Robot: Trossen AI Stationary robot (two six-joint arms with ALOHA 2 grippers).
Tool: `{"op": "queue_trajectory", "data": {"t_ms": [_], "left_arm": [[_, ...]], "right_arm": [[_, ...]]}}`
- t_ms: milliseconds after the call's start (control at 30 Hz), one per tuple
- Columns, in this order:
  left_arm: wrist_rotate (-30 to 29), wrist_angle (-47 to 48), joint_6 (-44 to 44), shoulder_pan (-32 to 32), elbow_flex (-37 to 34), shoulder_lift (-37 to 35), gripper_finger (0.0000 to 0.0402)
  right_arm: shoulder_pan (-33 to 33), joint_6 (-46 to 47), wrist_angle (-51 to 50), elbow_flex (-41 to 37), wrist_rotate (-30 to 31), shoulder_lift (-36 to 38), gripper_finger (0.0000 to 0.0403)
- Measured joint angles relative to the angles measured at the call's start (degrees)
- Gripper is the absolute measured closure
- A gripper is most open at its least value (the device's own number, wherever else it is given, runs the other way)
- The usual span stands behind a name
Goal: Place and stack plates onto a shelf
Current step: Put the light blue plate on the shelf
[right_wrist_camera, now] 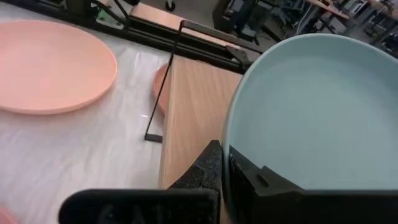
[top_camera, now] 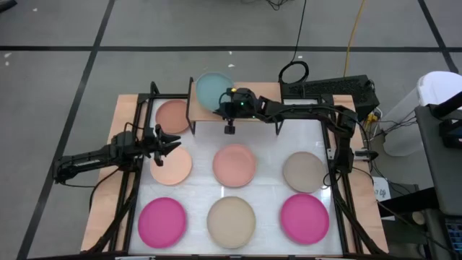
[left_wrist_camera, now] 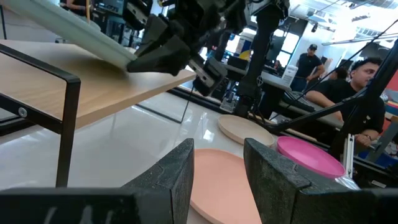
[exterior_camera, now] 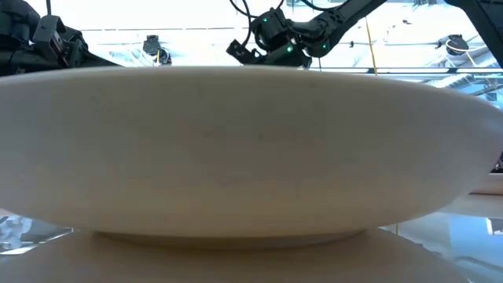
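The shelf [top_camera: 249,110] stands at the table's far middle. My right gripper [top_camera: 229,101] is shut on the pale teal plate [top_camera: 214,90] above the shelf's left part; the plate also shows in the right wrist view [right_wrist_camera: 317,106] and, tilted, in the left wrist view [left_wrist_camera: 68,28]. My left gripper [top_camera: 173,141] is open and empty, above the far edge of the peach plate [top_camera: 171,165]. On the table lie a brownish-red plate [top_camera: 173,115], a pink one [top_camera: 234,165], a taupe one [top_camera: 304,172], a beige one [top_camera: 231,220] and two magenta ones [top_camera: 162,221], [top_camera: 304,218]. My right gripper pinches the teal plate's rim [right_wrist_camera: 233,134] on the plate's near right side, one finger on its upper face and one on its underside. The fingers come from the table's right, about level. The plate is tilted over the shelf top [right_wrist_camera: 193,106]; whether it touches the shelf, I cannot tell.
The beige plate [exterior_camera: 251,149] fills the low view. The shelf's black leg [left_wrist_camera: 62,124] stands close to my left gripper. People [left_wrist_camera: 354,81] are in the room beyond the table's right side. A long black box and a cable lie to the right of the shelf, beyond the table's far edge.
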State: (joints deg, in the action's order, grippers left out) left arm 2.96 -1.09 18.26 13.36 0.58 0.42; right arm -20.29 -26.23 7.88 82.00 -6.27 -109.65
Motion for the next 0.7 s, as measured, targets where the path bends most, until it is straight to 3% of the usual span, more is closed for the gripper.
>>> {"op": "queue_trajectory", "data": {"t_ms": [200, 700], "left_arm": [[0.0, 0.0, 0.0, 0.0, 0.0, 0.0, 0.0257], [0.0, 0.0, 0.0, 0.0, 0.0, 0.0, 0.0257]], "right_arm": [[0.4, 0.0, -1.1, 0.0, 0.0, 0.0, 0.0398], [1.2, -0.4, -3.0, -0.1, 0.2, 1.5, 0.0338]]}}
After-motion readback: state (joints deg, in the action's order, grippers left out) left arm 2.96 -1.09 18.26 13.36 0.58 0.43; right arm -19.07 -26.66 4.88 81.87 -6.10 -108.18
